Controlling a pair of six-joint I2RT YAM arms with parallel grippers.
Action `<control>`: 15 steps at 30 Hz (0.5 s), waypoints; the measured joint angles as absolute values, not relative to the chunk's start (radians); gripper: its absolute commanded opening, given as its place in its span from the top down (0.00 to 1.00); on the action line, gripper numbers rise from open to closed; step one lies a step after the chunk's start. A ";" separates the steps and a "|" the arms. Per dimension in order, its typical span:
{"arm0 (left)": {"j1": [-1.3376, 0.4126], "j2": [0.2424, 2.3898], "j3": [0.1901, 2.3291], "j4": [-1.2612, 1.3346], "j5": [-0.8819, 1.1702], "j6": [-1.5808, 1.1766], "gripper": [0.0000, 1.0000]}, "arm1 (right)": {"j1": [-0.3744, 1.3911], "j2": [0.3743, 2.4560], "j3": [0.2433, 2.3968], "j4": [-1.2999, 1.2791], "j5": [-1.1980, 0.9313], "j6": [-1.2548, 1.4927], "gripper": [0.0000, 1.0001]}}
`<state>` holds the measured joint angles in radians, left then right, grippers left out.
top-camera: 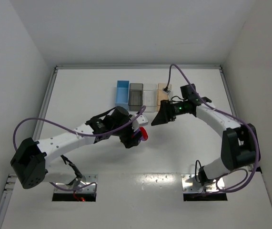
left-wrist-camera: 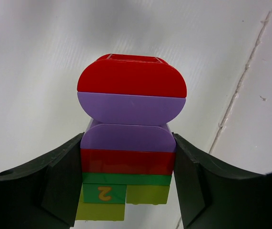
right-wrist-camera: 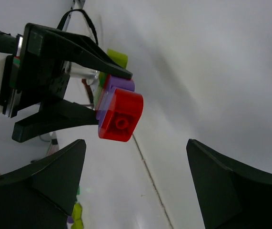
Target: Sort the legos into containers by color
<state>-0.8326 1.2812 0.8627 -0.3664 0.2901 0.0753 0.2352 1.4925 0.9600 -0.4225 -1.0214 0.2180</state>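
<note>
Legos point(left-wrist-camera: 128, 124) (one stack of red, purple and green plastic bricks) sit clamped in the left end effector point(top-camera: 135, 136) near the row of open plastic bins point(top-camera: 143, 94) — red end presented to the right end effector point(right-wrist-camera: 136, 143), fingers apart, likely to pull one off.

Legos point(left-wrist-camera: 131, 114) gleaming: smooth, glossy plastic, light glinting off the red top. Left end effector point(left-wrist-camera: 127, 140) is matt black plastic, faintly grainy. Table point(top-camera: 174, 152) shows smooth white with a soft sheen. Containers point(top-camera: 136, 87): plastic, some see-through.

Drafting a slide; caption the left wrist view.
Left gripper holding a stack of red, purple and green plastic bricks.
</note>
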 measured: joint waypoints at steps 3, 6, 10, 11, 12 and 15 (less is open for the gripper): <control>-0.833 1.286 0.874 -0.369 0.299 0.075 1.00 | 0.264 1.547 0.969 -0.431 -1.050 0.216 0.15; -0.833 1.289 0.886 -0.370 0.303 0.075 1.00 | 0.291 1.593 0.992 -0.436 -1.062 0.214 0.15; -0.833 1.305 0.905 -0.368 0.303 0.075 1.00 | 0.331 1.632 1.022 -0.449 -1.077 0.212 0.19; -0.833 1.310 0.908 -0.368 0.303 0.074 1.00 | 0.342 1.641 1.031 -0.453 -1.081 0.212 0.21; -0.833 1.314 0.910 -0.368 0.303 0.074 1.00 | 0.351 1.649 1.039 -0.455 -1.085 0.212 0.21; -0.833 1.326 0.913 -0.368 0.302 0.074 1.00 | 0.371 1.664 1.058 -0.458 -1.095 0.210 0.22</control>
<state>-0.8326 1.3262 0.9134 -0.3683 0.3023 0.0738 0.3710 1.6642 1.0576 -0.4576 -1.0950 0.2104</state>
